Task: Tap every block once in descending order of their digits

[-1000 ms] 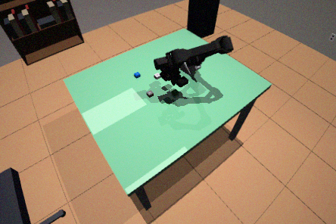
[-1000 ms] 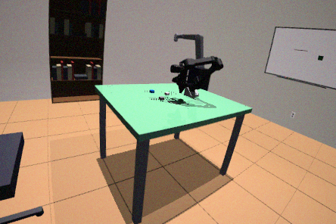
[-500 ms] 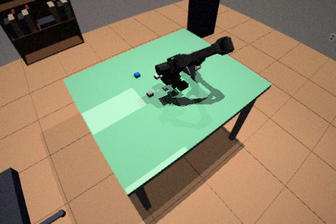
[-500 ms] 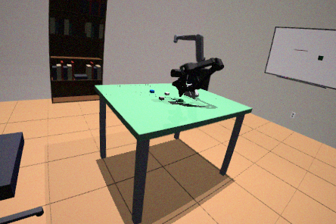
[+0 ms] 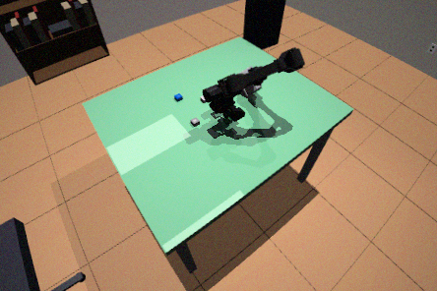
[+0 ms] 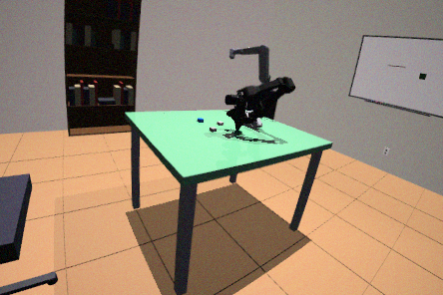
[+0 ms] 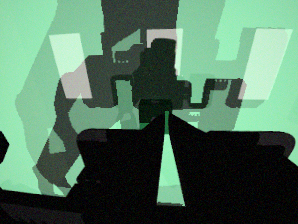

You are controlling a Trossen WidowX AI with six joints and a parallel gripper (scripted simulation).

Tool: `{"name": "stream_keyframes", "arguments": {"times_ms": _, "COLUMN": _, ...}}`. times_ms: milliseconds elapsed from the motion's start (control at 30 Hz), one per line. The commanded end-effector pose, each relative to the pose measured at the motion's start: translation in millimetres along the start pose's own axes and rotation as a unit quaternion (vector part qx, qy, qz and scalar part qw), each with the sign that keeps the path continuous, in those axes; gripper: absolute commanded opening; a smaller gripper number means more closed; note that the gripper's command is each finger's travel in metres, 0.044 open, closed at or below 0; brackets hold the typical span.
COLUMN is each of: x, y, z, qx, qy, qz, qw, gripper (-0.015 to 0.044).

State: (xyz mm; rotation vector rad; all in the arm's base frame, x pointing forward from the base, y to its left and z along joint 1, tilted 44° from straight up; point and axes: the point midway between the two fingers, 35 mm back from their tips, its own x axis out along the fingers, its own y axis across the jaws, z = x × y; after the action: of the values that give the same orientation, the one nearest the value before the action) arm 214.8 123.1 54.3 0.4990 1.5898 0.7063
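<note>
My gripper point(image 6: 237, 130) point(image 7: 166, 118) is shut, pointing down. In the wrist view its tips overlap the near side of a dark, shaded green block point(image 7: 154, 109); whether they touch it I cannot tell. The arm hides this block in the top view. A blue block point(image 5: 178, 97) point(image 6: 200, 120) lies toward the far left. A pinkish-grey block point(image 5: 195, 122) point(image 6: 213, 130) lies left of the gripper. A whitish block point(image 5: 203, 99) point(image 6: 220, 124) lies behind it, partly hidden by the arm in the top view. No digit is readable.
The blocks lie on a green table point(image 5: 162, 208) point(image 6: 185, 161). Shadows of the arm and pale light patches point(image 5: 148, 145) point(image 7: 265, 60) fall on its top. The arm point(image 5: 256, 74) point(image 6: 269, 89) reaches in from the right. A bookshelf point(image 6: 102, 57) stands beyond the table.
</note>
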Motion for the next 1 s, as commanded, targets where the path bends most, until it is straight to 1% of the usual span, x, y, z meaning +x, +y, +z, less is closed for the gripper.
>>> {"name": "stream_keyframes", "arguments": {"times_ms": 0, "x": 3, "y": 1, "z": -1, "qx": 0.003, "qy": 0.002, "qz": 0.003, "qw": 1.000, "gripper": 0.0020}}
{"name": "stream_keyframes", "arguments": {"times_ms": 133, "x": -25, "y": 0, "z": -1, "qx": 0.003, "qy": 0.002, "qz": 0.002, "qw": 1.000, "gripper": 0.0020}}
{"name": "stream_keyframes", "arguments": {"times_ms": 267, "x": -27, "y": 0, "z": -1, "qx": 0.003, "qy": 0.002, "qz": 0.002, "qw": 1.000, "gripper": 0.0020}}
{"name": "stream_keyframes", "arguments": {"times_ms": 333, "x": -36, "y": 0, "z": 0, "qx": 0.003, "qy": 0.002, "qz": 0.001, "qw": 1.000, "gripper": 0.0020}}
{"name": "stream_keyframes", "arguments": {"times_ms": 467, "x": -88, "y": -1, "z": 2, "qx": 0.004, "qy": 0.002, "qz": -0.001, "qw": 1.000, "gripper": 0.0020}}
{"name": "stream_keyframes", "arguments": {"times_ms": 533, "x": -106, "y": -1, "z": 0, "qx": 0.004, "qy": 0.003, "qz": 0.001, "qw": 1.000, "gripper": 0.0020}}
{"name": "stream_keyframes", "arguments": {"times_ms": 800, "x": -110, "y": -6, "z": 5, "qx": 0.004, "qy": 0.002, "qz": 0.000, "qw": 1.000, "gripper": 0.0020}}
{"name": "stream_keyframes", "arguments": {"times_ms": 967, "x": -122, "y": -54, "z": 45, "qx": 0.004, "qy": 0.000, "qz": -0.005, "qw": 1.000, "gripper": 0.0020}}
